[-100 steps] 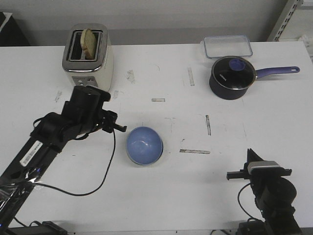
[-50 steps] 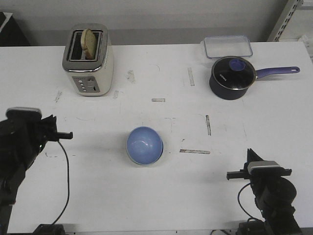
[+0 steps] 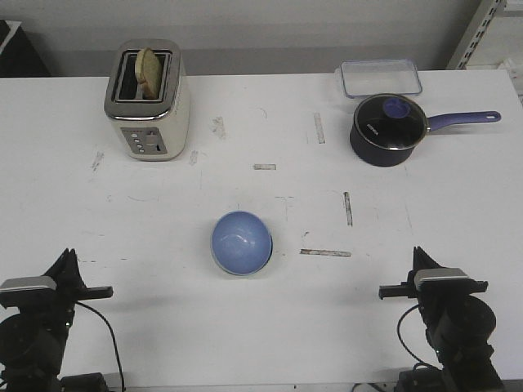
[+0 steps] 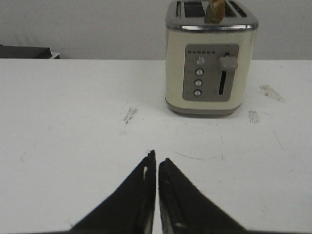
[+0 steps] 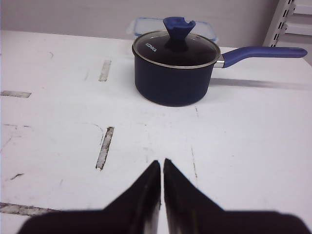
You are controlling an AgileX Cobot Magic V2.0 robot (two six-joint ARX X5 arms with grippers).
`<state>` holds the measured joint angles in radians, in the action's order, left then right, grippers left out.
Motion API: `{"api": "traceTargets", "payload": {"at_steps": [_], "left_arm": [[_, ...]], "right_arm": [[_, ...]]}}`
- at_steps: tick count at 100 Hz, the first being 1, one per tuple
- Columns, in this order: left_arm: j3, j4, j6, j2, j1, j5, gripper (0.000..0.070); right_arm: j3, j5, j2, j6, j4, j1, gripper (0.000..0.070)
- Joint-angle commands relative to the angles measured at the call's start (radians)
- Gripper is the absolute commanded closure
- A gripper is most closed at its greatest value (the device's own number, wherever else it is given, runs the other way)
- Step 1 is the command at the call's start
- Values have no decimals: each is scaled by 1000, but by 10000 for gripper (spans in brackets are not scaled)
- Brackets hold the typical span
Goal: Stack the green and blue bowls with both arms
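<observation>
The light blue bowl [image 3: 241, 242] sits upright in the middle of the white table [image 3: 270, 106]. A thin pale rim shows under its near edge; the green bowl is otherwise hidden. My left gripper [image 3: 67, 265] is at the table's front left, shut and empty, far from the bowl. In the left wrist view the left gripper [image 4: 157, 158] points at the toaster. My right gripper [image 3: 422, 263] is at the front right, shut and empty. In the right wrist view the right gripper [image 5: 162, 163] points at the saucepan. Neither wrist view shows a bowl.
A cream toaster [image 3: 147, 102] with bread in it stands at the back left, also in the left wrist view [image 4: 210, 58]. A dark lidded saucepan [image 3: 389, 128] with a purple handle and a clear lidded box [image 3: 381, 77] stand at the back right. Tape marks dot the table.
My left arm has drawn back from beside the blue bowl to the table's front left corner. The bowl and my right arm have not moved.
</observation>
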<state>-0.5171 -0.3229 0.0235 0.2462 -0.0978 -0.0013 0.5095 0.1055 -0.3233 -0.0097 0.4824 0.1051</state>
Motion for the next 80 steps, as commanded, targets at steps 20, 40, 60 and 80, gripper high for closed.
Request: {"api": "traceTargets", "payload": {"at_steps": [20,40,60,80], "left_arm": [[21,10,-16,-60,-2,0,698],[20,11,-16,-60,-2,0,698],[20,11,-16,-60,-2,0,698],[20,11,-16,-60,-2,0,697]], "right_arm": [[1,8,-5,9,-11,1,700],[1,8,-5,10,-11,1,700],[1,7,-5,10,-11,1,700],[1,7,-5,10,-11,1,700]]}}
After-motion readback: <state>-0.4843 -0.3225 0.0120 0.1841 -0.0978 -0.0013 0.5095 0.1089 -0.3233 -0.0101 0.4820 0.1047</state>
